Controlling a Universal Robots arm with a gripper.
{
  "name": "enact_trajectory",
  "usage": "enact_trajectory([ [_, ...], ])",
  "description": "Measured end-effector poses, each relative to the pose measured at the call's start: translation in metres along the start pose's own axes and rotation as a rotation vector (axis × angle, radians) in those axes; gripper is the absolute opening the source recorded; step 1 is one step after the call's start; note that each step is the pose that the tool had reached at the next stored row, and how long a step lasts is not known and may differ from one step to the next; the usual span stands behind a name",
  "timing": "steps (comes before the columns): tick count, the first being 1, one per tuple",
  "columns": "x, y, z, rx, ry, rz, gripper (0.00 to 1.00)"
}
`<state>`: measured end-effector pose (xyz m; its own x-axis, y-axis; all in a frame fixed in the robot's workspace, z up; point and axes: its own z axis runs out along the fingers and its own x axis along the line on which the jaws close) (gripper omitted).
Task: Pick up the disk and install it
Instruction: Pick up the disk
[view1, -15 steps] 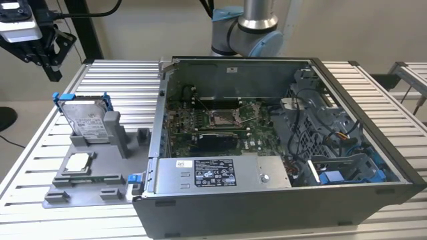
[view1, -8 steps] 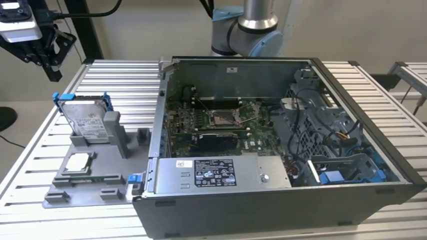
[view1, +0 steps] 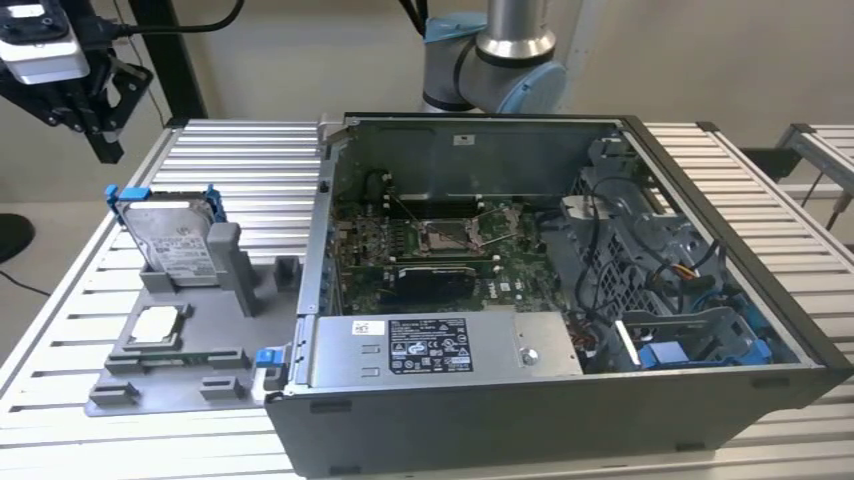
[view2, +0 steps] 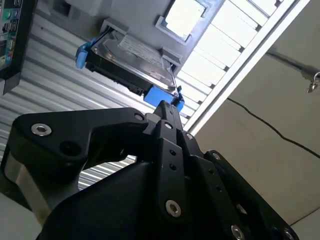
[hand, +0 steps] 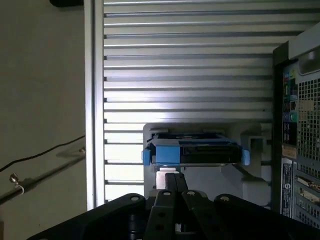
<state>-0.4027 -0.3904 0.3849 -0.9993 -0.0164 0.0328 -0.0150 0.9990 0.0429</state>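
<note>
Beige wall (view1: 307, 60), ribbed metal table (view1: 227, 150)

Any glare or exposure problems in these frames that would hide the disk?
First wrist view: the table slats glare white near the disk, itself shaded but distinct. Second wrist view: slats blown out, gripper a dark mass. Exterior view: even light, no glare.

The arm (view1: 518, 25) is a silver tube ending in a pale blue-grey joint (view1: 514, 88). Its gripper (hand: 173, 178) is matte black, made of flat linked bars dotted with silver screws (view2: 173, 208). A white box (view1: 47, 45) and a black cable (view1: 174, 31) sit above it.
</note>
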Motion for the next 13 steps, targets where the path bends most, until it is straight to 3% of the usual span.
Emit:
enact_trajectory([
  [3,0.0,0.0001,0.0,0.0018,-0.004,-0.052,0.0],
  [6,0.0,0.0,0.0001,0.0015,-0.0142,-0.097,0.0],
  [8,0.0,0.0,0.0001,-0.0036,-0.0203,-0.124,0.0],
  [13,0.0,0.0,0.0005,-0.0233,-0.0211,-0.196,0.0],
])
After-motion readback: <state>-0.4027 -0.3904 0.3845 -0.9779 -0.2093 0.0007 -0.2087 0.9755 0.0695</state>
